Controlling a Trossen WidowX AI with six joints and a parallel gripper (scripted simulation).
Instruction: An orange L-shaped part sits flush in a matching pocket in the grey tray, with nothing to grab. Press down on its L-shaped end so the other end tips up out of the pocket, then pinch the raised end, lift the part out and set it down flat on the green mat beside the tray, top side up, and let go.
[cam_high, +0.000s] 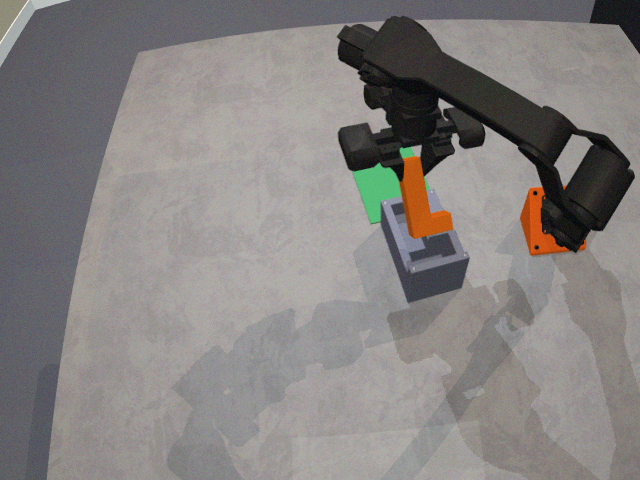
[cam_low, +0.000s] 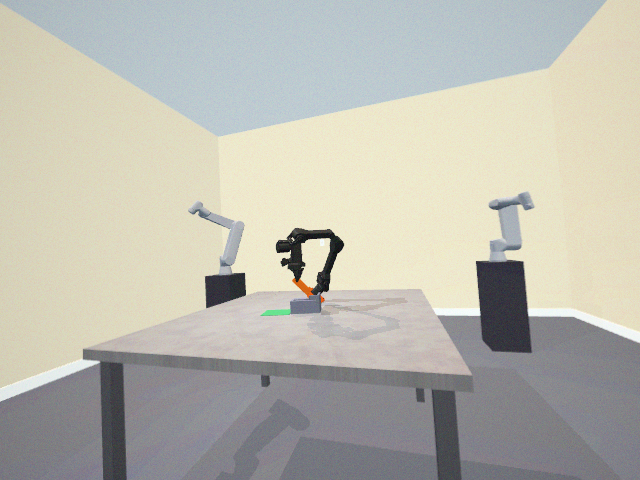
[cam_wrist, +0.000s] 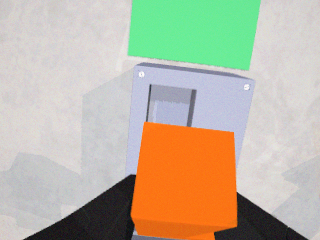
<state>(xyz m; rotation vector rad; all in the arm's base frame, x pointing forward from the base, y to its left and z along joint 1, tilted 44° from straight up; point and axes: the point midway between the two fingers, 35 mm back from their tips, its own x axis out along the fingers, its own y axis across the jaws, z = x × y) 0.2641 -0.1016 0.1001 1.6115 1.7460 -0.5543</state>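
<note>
Gripper (cam_high: 412, 161) clamped on part (cam_high: 419, 198), tilted above tray (cam_high: 436, 273) pocket at frame centre. Arm hides mat's (cam_high: 374, 188) upper edge; fingertips hidden behind part in wrist view.

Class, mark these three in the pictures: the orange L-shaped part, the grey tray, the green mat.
Orange L-shaped part (cam_high: 416, 198): top view, on its long bar.
Grey tray (cam_high: 436, 279): top view, on its side wall.
Green mat (cam_wrist: 195, 10): wrist view, at its centre.
</note>
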